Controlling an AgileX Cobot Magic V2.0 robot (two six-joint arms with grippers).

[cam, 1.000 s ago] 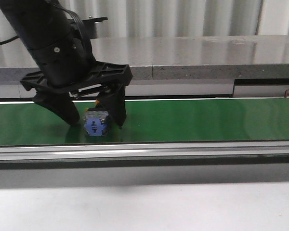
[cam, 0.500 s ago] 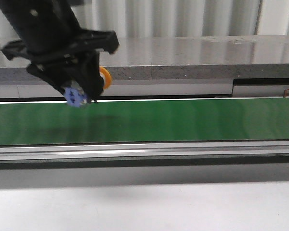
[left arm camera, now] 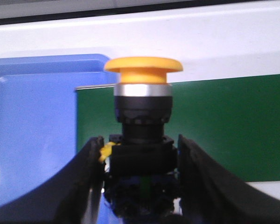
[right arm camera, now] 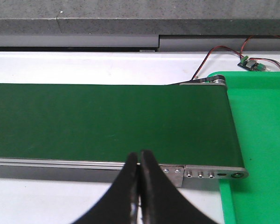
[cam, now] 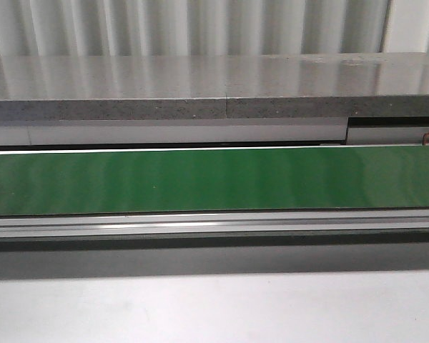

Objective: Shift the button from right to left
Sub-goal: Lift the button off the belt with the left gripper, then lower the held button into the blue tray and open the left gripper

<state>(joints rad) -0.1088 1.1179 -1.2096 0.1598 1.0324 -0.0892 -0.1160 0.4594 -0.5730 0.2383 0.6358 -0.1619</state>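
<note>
Button: the small push-button with a round orange-yellow cap, silver ring and black collar (left arm camera: 143, 119) stands upright between the fingers of the left end effector (left arm camera: 141, 182), above the green belt where it meets the blue tray.
Left end effector: clamped on the button's black block; one black finger (left arm camera: 81, 186) presses each side.
Hidden or unclear: the lower body of the button is dark and blurred, with only a hint of green and a small yellow bit at one side; the fingers are cut off by the picture's edge.
Right end effector: the two black fingers are pressed together with nothing between them (right arm camera: 140, 186), over the near metal rail of the belt.
Front view: neither arm nor the button shows here.
Belt: long flat green conveyor belt (cam: 214, 180) in a silver metal frame (cam: 214, 223).
Beside the belt: blue plastic tray (left arm camera: 32, 135) at one end, bright green mat (right arm camera: 259, 140) at the other, with a small circuit board on red and black wires (right arm camera: 252, 63) near the mat.
Table: pale white (cam: 214, 311).
Room: grey speckled ledge (cam: 164, 107) beyond the belt, corrugated wall (cam: 200, 27) behind.
</note>
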